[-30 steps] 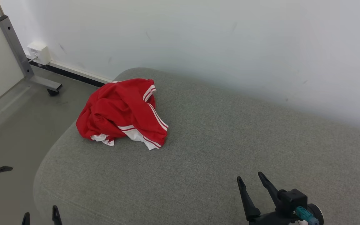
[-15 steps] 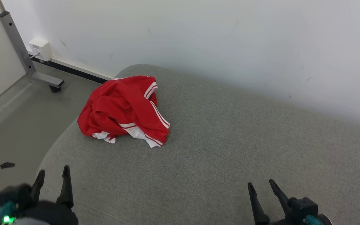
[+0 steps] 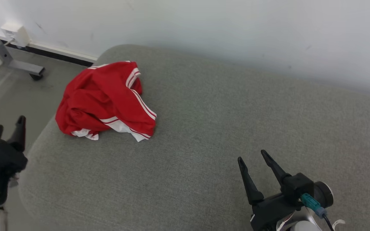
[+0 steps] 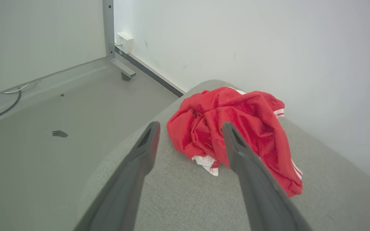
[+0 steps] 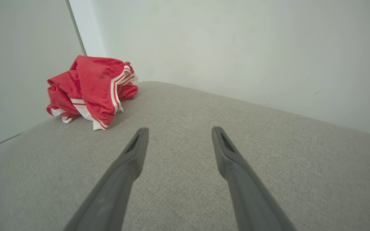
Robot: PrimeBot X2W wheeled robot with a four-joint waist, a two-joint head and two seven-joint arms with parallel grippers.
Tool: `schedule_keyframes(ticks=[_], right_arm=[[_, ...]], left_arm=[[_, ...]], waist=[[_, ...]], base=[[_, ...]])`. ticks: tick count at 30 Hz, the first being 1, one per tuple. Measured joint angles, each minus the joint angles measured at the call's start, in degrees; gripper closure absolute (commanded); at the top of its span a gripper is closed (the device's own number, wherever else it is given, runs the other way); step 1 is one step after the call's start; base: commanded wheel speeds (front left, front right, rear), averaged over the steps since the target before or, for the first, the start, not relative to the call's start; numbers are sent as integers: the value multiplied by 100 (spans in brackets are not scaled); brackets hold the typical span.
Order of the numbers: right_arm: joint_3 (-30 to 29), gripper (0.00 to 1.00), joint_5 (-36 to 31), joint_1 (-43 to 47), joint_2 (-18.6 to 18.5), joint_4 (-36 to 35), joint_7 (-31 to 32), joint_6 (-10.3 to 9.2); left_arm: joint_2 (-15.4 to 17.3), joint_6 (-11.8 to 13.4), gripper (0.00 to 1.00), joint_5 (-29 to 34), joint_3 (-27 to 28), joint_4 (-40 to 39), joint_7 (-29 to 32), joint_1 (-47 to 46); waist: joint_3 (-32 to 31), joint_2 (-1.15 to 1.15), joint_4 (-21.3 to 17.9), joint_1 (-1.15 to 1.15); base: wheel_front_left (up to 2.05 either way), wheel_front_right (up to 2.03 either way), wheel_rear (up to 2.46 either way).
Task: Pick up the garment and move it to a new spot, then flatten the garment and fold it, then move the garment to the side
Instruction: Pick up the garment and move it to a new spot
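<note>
Garment (image 3: pixel 104 99) sits crumpled at far-left corner of grey fabric cushion (image 3: pixel 204 134) against white wall (image 3: pixel 204 25), grey floor (image 3: pixel 14 93) beside. Left hand (image 3: pixel 10 123) and right hand (image 3: pixel 251 155) both released, apart from it.

Black left claw (image 3: pixel 10 122), right claw (image 3: pixel 251 155), long tapered fingers (image 3: pixel 248 181); teal connector (image 3: pixel 308 201), black cable (image 3: pixel 328 221) on right.

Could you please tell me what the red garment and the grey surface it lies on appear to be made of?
The red garment looks like a thin, smooth sports knit, probably synthetic: it crumples into soft folds with a slight sheen. The grey surface looks like padded upholstery in matte woven fabric: fine flecked weave, rounded edges.
</note>
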Motion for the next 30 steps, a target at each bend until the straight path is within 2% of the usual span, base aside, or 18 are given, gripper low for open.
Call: schedule_keyframes(ticks=[5, 9, 12, 16, 20, 26, 27, 28, 29, 30], right_arm=[[0, 0, -178, -212, 1, -266, 92, 0], [91, 0, -233, -363, -4, -413, 124, 0], [157, 0, -220, -459, -1, -510, 116, 0], [157, 0, -188, -492, -5, -567, 97, 0], [148, 0, -169, -599, -4, -613, 64, 0], [143, 0, -103, -635, -5, -580, -10, 0], [143, 0, -93, -639, -7, -568, -25, 0], [142, 0, -81, -647, -5, -559, -30, 0], [140, 0, -77, -655, -4, -555, -37, 0], [135, 0, -77, -661, -1, -544, -63, 0]], left_arm=[[160, 56, 0, -589, 409, 169, 463, -580], [277, 252, 0, -1042, 782, 168, 772, -907], [486, 430, 0, -1121, 925, 91, 1040, -993], [599, 675, 0, -1192, 971, -74, 1496, -1087], [820, 858, 0, -1162, 992, -131, 1735, -1104], [984, 1229, 0, -842, 889, -114, 1853, -929], [991, 1280, 36, -800, 878, -101, 1872, -911], [1001, 1326, 88, -764, 866, -99, 1849, -890], [1015, 1340, 100, -732, 851, -98, 1840, -858], [1015, 1344, 100, -730, 840, -88, 1840, -833]], waist=[[521, 0, -284, 0], [967, 1, -554, 1], [1261, 0, -788, 1], [1695, 1, -1184, 2], [1979, 1, -1492, 1], [2307, 1, -1893, 1], [2346, 1, -1949, 1], [2378, 1, -2000, 1], [2404, 1, -2047, 1], [2423, 1, -2085, 1]], base=[[0, 0, 0], [0, 0, 0], [0, 0, 0], [0, 0, 0], [0, 0, 0], [0, 0, 0], [0, 0, 0], [0, 0, 0], [0, 0, 0], [0, 0, 0]])
